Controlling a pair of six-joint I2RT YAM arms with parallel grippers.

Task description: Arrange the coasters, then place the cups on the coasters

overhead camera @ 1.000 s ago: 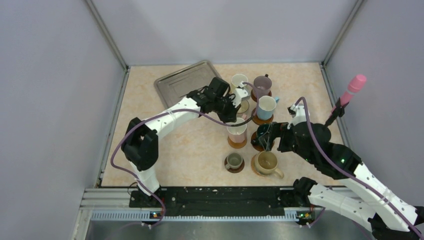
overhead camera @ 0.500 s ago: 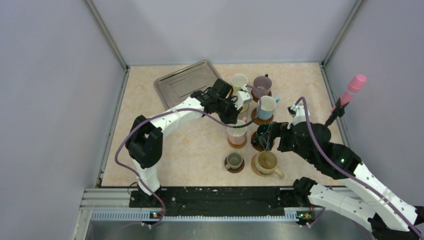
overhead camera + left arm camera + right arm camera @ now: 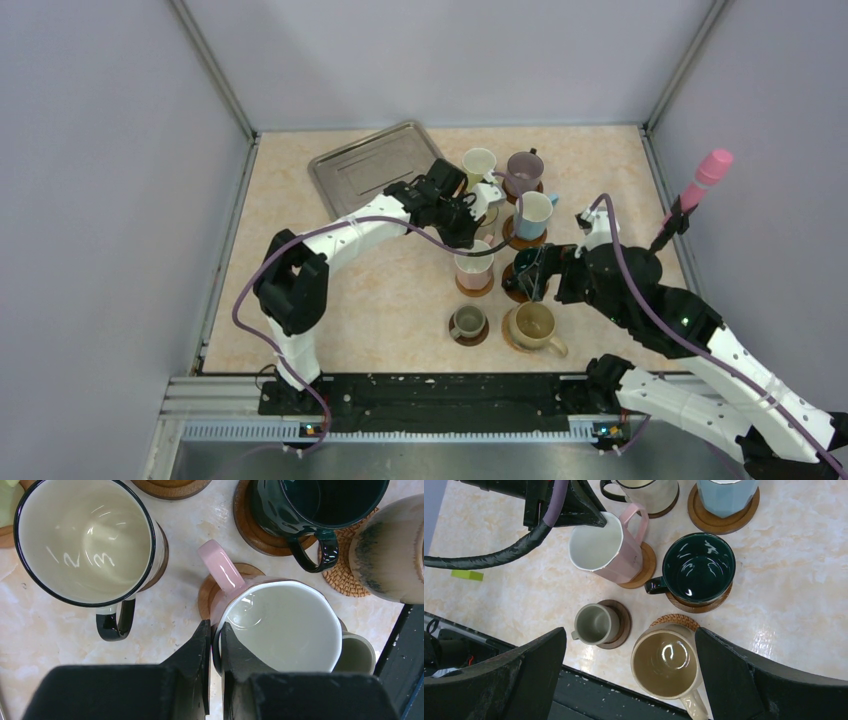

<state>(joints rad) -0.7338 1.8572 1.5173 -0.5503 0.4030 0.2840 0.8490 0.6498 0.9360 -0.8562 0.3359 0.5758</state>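
My left gripper point(image 3: 215, 625) is shut on the rim of the pinkish-white cup point(image 3: 282, 625), one finger inside and one outside. That cup point(image 3: 474, 260) rests on a brown coaster point(image 3: 206, 592) and leans a little in the right wrist view point(image 3: 604, 547). Around it on coasters stand the cream cup point(image 3: 85, 537), dark teal cup point(image 3: 699, 567), light blue cup point(image 3: 532, 214), mauve cup point(image 3: 524, 172), yellow-green cup point(image 3: 479, 162), small grey-olive cup point(image 3: 594, 624) and tan cup point(image 3: 665, 662), the last on a woven coaster point(image 3: 676, 621). My right gripper point(image 3: 631, 632) hangs open above the two near cups, holding nothing.
A silver tray point(image 3: 370, 165) lies at the back left. A pink-tipped stick point(image 3: 705, 175) leans up by the right wall. A small green scrap point(image 3: 467, 575) lies on the table left of the cups. The black rail point(image 3: 430, 390) runs along the near edge.
The left arm's elbow has shifted slightly right while its gripper stays shut on the pinkish-white cup, which has barely moved. The right arm has not moved.
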